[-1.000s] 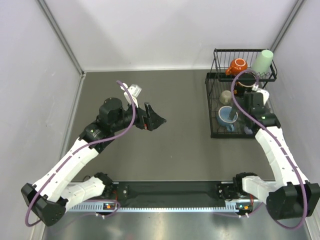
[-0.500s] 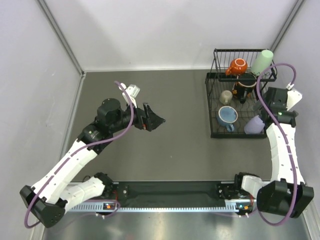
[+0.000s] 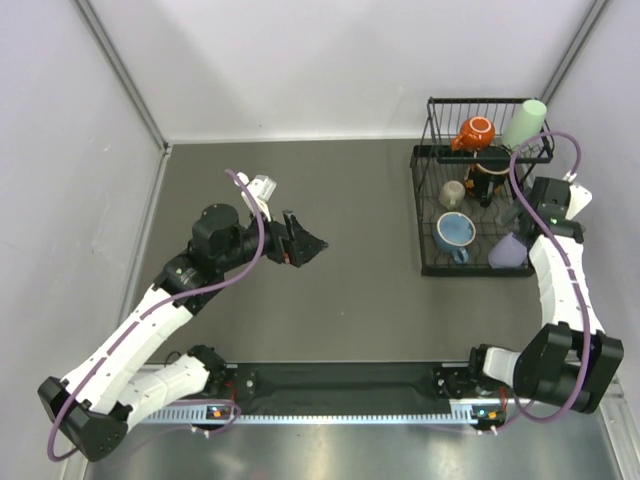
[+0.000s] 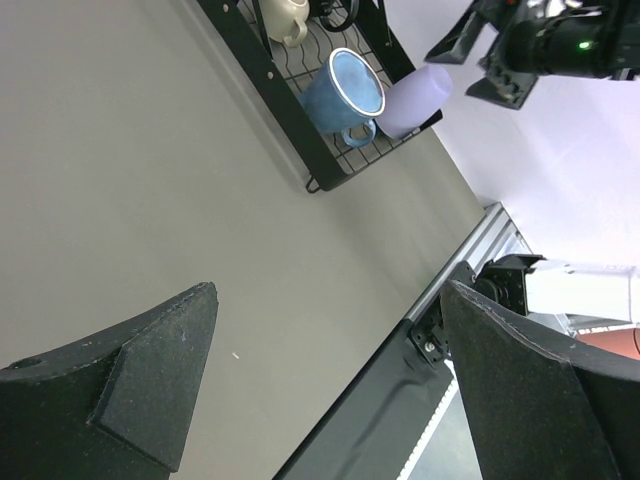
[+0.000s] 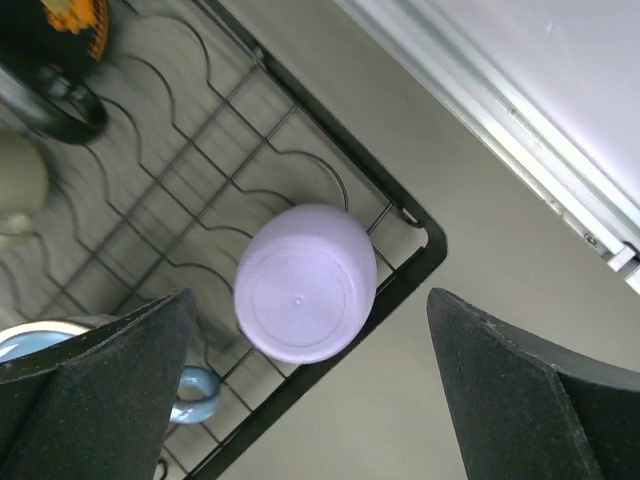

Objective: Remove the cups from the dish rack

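The dish rack (image 3: 417,215) at the worktop's (image 3: 350,190) far right holds all the cups (image 3: 455,232). My right claw (image 5: 308,300) hangs wide open over the lavender tumbler (image 5: 305,282) in its near right corner, so I should descend centred before clenching, while the left claw (image 4: 325,300) waits released. A second ago the right arm (image 3: 560,290) lay over the rack; now it stands beside it.

A dark grey matte table (image 3: 350,200) fills the floor of the white-walled cell. A black wire dish rack (image 3: 418,215) stands on it at about 2 o'clock, close to the right wall. At 6 o'clock a black mounting rail (image 3: 350,382) runs along the near edge.
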Available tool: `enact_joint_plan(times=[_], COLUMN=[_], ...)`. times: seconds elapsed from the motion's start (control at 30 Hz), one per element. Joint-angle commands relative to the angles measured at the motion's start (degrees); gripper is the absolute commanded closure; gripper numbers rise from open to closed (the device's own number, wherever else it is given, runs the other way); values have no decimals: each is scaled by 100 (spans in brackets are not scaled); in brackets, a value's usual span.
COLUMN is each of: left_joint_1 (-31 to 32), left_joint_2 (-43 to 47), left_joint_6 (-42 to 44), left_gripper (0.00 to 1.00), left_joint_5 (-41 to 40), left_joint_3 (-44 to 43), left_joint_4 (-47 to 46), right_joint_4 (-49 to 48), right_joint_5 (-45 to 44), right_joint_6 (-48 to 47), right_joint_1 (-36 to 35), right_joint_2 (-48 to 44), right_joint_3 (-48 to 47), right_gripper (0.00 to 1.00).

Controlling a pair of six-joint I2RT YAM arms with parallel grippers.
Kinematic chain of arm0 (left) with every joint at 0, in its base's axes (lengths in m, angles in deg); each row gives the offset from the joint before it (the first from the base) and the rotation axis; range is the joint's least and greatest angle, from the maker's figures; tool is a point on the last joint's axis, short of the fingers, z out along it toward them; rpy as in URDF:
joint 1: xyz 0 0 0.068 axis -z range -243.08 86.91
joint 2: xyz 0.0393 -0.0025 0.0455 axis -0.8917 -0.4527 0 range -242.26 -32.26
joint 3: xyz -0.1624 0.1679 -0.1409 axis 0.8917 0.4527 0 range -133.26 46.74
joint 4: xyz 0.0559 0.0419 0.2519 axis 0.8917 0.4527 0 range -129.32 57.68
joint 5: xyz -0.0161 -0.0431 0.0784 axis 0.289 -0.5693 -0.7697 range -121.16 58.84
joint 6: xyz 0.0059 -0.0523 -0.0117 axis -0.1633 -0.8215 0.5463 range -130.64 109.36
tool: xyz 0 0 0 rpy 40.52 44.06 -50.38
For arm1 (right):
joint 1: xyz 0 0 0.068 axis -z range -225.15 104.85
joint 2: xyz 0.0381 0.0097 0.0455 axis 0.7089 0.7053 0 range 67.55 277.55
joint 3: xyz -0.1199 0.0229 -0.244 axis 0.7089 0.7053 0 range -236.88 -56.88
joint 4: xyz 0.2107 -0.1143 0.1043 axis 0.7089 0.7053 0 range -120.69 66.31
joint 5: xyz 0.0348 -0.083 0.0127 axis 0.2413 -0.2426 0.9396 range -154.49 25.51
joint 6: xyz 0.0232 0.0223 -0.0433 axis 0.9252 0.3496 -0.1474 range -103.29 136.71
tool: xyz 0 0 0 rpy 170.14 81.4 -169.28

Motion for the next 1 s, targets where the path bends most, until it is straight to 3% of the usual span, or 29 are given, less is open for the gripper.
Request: enact_joint_plan(times=[0.0, 0.6, 0.97], left_joint_1=[-2, -2, -2], left_joint_2=[-7, -16, 64], left_joint_6=[-27, 114, 9], left_gripper=[2, 2, 2], left_joint_5=[147, 7, -99], left_joint_3=[1, -166, -175], left_joint_4=[-443, -83, -74], right_joint_4=[-458, -740, -845], right_joint_5=[121, -152, 120], right_joint_6=[-115, -229, -229], right_joint_1=[64, 73, 73], right_joint_2=[160, 547, 679], right_joint_3=[124, 371, 406], right_gripper=[0, 6, 9])
